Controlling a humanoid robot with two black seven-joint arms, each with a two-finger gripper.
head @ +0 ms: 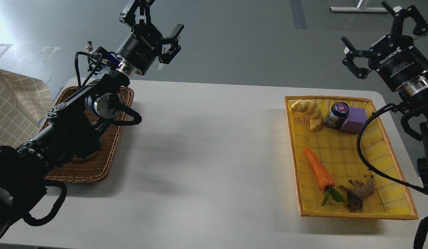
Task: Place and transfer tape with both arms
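Observation:
Only a yellowish sliver of the tape (pixel 85 156) shows, lying in the brown wicker basket (pixel 107 162) at the table's left; my left arm covers the rest of it. My left gripper (pixel 157 19) is open and empty, raised high beyond the basket's far right corner, well above and away from the tape. My right gripper (pixel 376 33) is open and empty, raised above the far right corner of the table, behind the yellow tray.
A yellow tray (pixel 393 193) at the right holds a bread piece (pixel 309 110), a small dark jar (pixel 336 115), a purple block (pixel 354 120), a carrot (pixel 318 169) and a toy animal (pixel 359 192). A black cable (pixel 364 152) arcs over it. A checked cloth (pixel 13 103) lies far left.

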